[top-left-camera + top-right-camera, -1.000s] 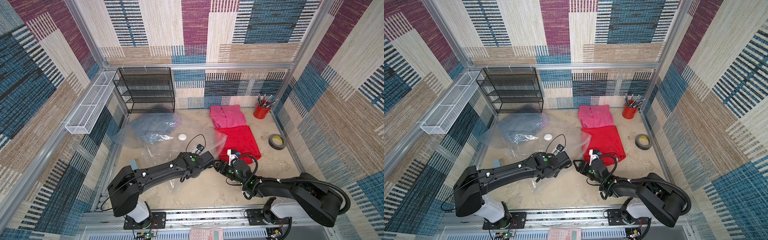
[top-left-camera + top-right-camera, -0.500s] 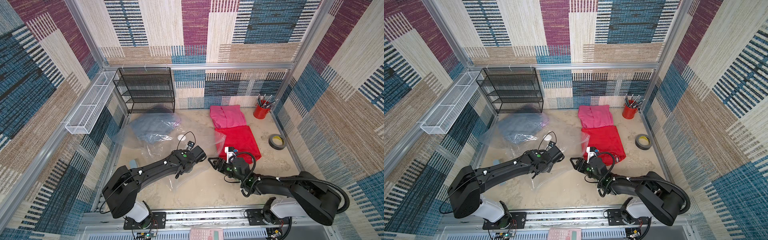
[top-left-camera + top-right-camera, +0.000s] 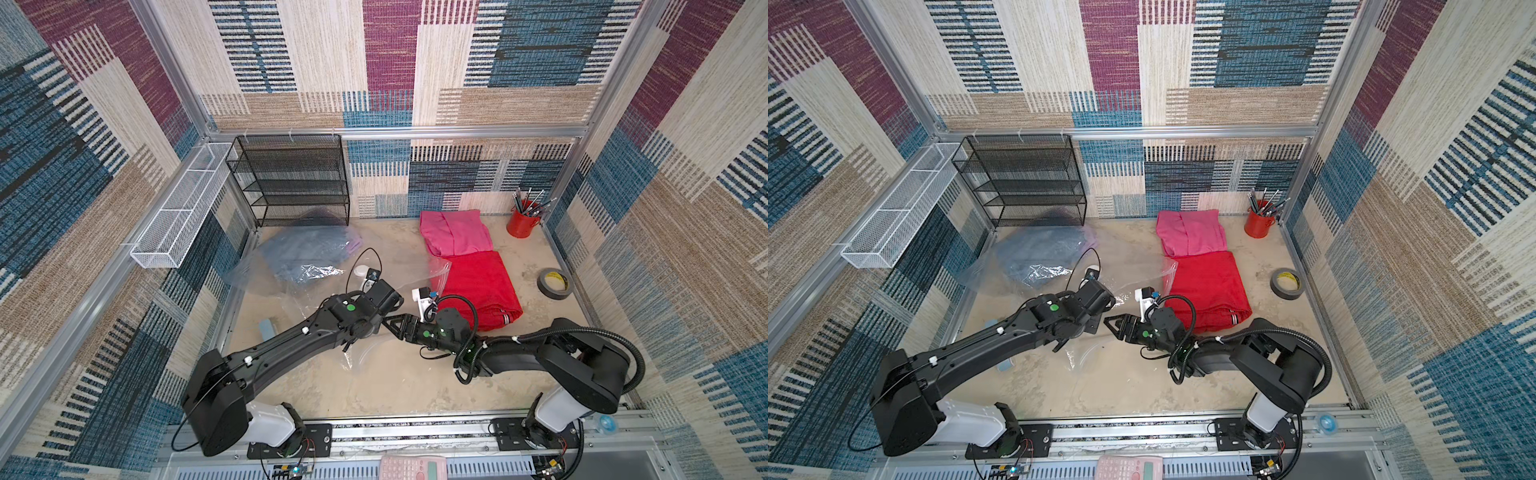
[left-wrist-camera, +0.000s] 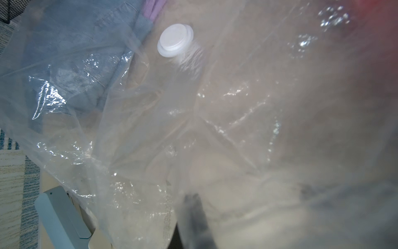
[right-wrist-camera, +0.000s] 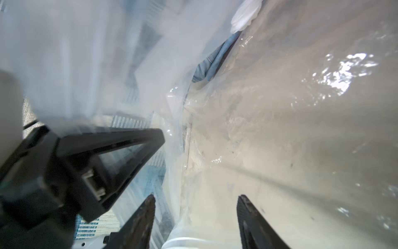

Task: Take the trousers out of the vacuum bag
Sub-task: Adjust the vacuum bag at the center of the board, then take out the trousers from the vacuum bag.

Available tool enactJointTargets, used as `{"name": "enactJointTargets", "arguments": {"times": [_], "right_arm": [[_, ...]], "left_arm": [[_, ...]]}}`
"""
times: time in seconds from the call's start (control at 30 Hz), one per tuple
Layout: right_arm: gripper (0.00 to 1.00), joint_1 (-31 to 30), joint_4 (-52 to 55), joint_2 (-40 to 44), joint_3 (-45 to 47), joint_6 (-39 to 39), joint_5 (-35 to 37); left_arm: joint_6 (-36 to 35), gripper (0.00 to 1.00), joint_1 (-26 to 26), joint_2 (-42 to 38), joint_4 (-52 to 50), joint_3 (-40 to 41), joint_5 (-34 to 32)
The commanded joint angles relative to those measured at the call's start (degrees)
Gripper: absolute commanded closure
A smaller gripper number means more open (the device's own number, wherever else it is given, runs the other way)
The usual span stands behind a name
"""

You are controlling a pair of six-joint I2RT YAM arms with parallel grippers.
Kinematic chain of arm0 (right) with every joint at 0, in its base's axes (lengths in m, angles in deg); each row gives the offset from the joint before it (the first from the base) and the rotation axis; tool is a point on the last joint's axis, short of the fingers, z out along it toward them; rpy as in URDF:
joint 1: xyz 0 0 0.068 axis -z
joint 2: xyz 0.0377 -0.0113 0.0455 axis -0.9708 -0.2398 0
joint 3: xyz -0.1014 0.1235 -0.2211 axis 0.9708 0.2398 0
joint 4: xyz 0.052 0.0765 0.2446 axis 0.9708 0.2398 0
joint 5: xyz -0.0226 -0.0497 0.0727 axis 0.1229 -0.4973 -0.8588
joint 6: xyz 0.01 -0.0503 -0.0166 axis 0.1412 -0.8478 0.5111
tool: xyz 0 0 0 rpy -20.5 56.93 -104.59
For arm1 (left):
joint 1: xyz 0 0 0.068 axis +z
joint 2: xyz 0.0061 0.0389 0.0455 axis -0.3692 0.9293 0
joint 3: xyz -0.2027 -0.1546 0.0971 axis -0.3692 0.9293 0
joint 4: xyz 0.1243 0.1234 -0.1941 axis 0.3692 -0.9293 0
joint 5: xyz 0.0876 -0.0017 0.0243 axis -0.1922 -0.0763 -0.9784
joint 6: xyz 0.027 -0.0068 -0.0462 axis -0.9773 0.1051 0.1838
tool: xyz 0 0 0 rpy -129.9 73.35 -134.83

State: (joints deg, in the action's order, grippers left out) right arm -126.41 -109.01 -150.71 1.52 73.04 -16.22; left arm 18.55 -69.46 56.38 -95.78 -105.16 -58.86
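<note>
The clear vacuum bag (image 3: 407,266) lies left of centre, white valve cap (image 3: 360,272) on top. Inside at its far-left end are the light-blue denim trousers (image 3: 299,253), with a lilac pair (image 3: 353,245) peeking out beside them. The pink trousers (image 3: 455,232) and red trousers (image 3: 478,286) lie outside the bag at the right. My left gripper (image 4: 191,202) is shut on the bag's film, which drapes over its fingers. My right gripper (image 5: 196,199) is open at the bag's near edge, film between its fingers, and points left in both top views (image 3: 392,324).
A black mesh rack (image 3: 291,183) stands at the back left, with a white wire basket (image 3: 183,208) on the left wall. A red pencil cup (image 3: 523,220) and a tape roll (image 3: 555,282) sit at the right. A light-blue clip (image 3: 266,328) lies under my left arm.
My left gripper has gone from open to shut on the bag's film and risen a little. My right gripper has moved left toward the bag's edge, staying open.
</note>
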Motion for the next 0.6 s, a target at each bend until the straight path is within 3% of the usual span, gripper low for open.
{"name": "enactJointTargets", "arguments": {"times": [0.0,0.17,0.4,0.57], "right_arm": [[0.38,-0.3,-4.6,-3.1,-3.4,0.4,0.0],[0.4,-2.7,-5.7,-9.0,-8.8,-0.3,4.5],[0.41,-5.8,4.0,-16.1,-17.9,-0.7,12.7],[0.41,-5.9,3.5,-22.8,-22.3,0.2,15.3]], "left_arm": [[1.1,1.0,1.2,-4.8,1.4,2.0,1.0],[1.3,1.0,4.1,-10.1,3.2,4.6,4.0],[1.0,1.0,4.9,-9.9,3.7,3.8,5.6],[0.8,1.0,5.5,-12.2,5.4,3.8,6.3]]}}
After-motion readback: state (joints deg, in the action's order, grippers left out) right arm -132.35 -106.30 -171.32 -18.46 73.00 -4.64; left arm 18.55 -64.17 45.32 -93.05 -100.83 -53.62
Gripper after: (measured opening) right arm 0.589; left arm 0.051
